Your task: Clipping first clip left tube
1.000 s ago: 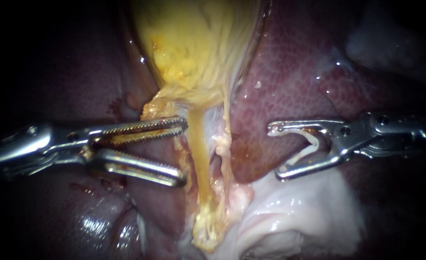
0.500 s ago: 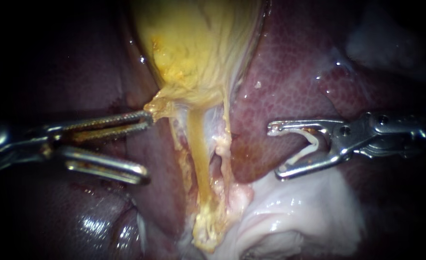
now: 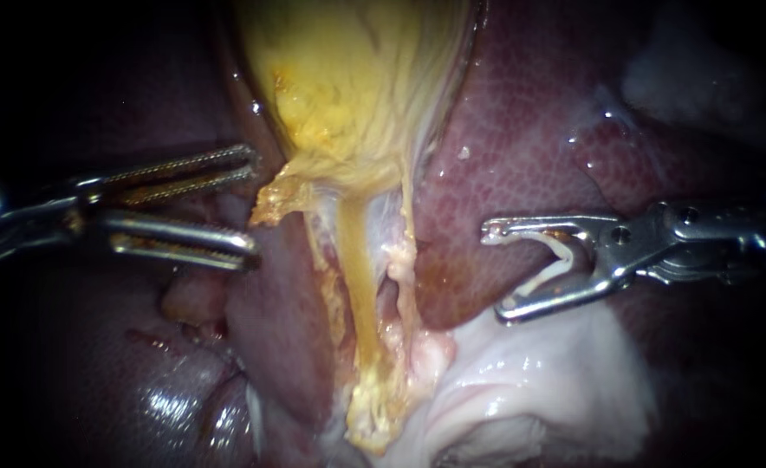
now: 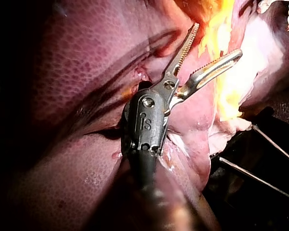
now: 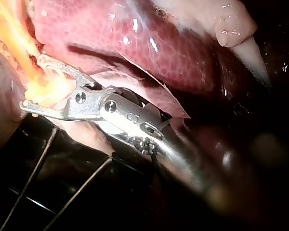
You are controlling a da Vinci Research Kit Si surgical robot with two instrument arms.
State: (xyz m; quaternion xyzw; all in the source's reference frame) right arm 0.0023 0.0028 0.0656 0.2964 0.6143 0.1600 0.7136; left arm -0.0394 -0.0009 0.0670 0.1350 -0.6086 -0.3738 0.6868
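The yellow gallbladder (image 3: 357,87) hangs between lobes of dark red liver (image 3: 522,130). Below it run two strands: the yellow left tube (image 3: 357,269) and a paler right tube (image 3: 403,260). My left instrument (image 3: 251,206) has toothed jaws open and empty, well to the left of the tubes, beside a yellow tissue fringe (image 3: 270,199). In the left wrist view its jaws (image 4: 216,41) gape towards the yellow tissue. My right instrument (image 3: 496,270) stays right of the tubes, its jaws wide apart with a white clip (image 3: 556,260) seated between them. Its jaws (image 5: 32,82) show against yellow tissue.
Pale white tissue (image 3: 522,390) lies under the right instrument's jaws. A wet liver fold (image 3: 184,399) sits at the lower left. A black frame with thin wires (image 5: 48,154) lies beneath the right instrument in its wrist view.
My left instrument has drawn back to the left, away from the left tube, and then risen; its jaws stay open. The right instrument with its clip has not moved.
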